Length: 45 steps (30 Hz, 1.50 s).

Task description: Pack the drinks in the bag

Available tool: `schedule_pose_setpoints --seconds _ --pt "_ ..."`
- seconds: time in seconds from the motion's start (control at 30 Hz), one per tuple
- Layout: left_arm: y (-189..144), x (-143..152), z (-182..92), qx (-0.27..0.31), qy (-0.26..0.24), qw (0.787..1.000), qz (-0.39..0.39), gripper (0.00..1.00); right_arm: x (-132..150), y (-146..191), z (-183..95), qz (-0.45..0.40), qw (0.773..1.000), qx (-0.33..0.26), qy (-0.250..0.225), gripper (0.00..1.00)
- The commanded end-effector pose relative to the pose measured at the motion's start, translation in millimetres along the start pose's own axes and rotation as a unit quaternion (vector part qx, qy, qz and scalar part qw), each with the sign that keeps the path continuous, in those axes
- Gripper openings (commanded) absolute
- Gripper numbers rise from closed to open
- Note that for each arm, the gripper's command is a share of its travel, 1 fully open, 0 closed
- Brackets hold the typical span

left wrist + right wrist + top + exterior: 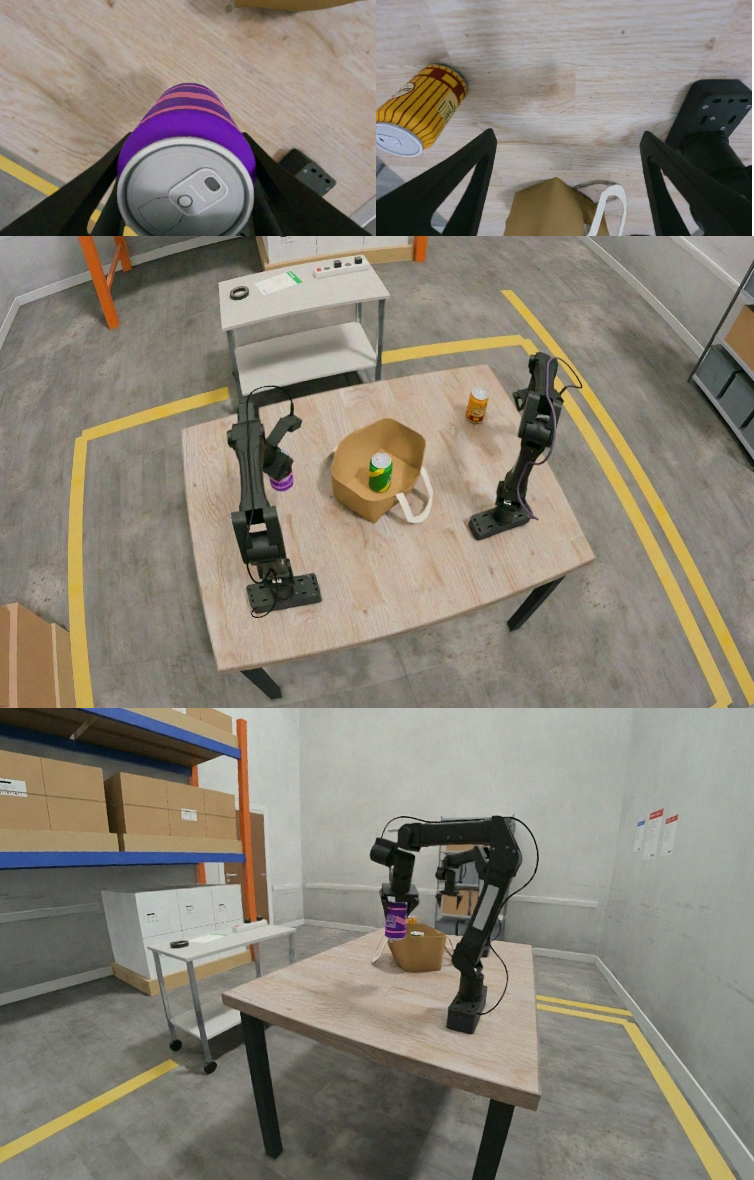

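Gripping purple can (282,482) (395,922) (187,185) aloft in left claw (281,469) (397,909) (187,138), apart from bag (356,502) (420,954) (295,4) (546,212). Showing right claw (520,399) (450,901) (568,134) wide, green can (380,474) (417,933) in bag, orange can (476,405) (411,920) (423,105) outside.

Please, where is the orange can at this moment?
The orange can stands on the table, outside the canvas bag; in the top view it is near the far right corner, beside the right arm.
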<state>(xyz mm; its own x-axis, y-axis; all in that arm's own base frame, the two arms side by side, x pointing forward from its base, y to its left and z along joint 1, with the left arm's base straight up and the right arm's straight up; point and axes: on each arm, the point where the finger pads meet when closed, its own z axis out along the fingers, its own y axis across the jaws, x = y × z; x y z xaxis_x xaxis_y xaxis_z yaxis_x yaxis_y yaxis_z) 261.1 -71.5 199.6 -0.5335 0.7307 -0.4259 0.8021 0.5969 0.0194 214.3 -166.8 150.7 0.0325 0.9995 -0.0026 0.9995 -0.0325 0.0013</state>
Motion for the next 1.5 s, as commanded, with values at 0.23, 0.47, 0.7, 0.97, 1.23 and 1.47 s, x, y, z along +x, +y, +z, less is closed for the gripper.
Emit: schedule_pose_setpoints --seconds 0.23,0.47,0.7,0.97,1.23,1.47 --pt "-8 -32 -7 -0.039 -0.044 0.998 -0.006 0.70 -7 4 -4 0.004 1.000 0.000 -0.008 1.00" --pt "-19 -60 -12 -0.046 -0.066 0.997 0.001 0.70 -7 4 -4 0.004 1.000 0.000 -0.008 1.00" --pt "-28 -70 -4 -0.029 -0.064 0.998 0.009 0.70 -7 4 -4 0.004 1.000 0.000 -0.008 1.00" --pt "-24 -67 1 -0.024 -0.054 0.998 0.002 0.70 -7 4 -4 0.004 1.000 0.000 -0.008 1.00" --pt "-23 -69 -1 -0.026 -0.058 0.998 0.002 0.70 -7 4 -4 0.004 1.000 0.000 -0.008 1.00" --pt "-37 -86 2 -0.034 -0.064 0.997 -0.003 0.70 -7 4 -4 0.004 1.000 0.000 -0.008 1.00"
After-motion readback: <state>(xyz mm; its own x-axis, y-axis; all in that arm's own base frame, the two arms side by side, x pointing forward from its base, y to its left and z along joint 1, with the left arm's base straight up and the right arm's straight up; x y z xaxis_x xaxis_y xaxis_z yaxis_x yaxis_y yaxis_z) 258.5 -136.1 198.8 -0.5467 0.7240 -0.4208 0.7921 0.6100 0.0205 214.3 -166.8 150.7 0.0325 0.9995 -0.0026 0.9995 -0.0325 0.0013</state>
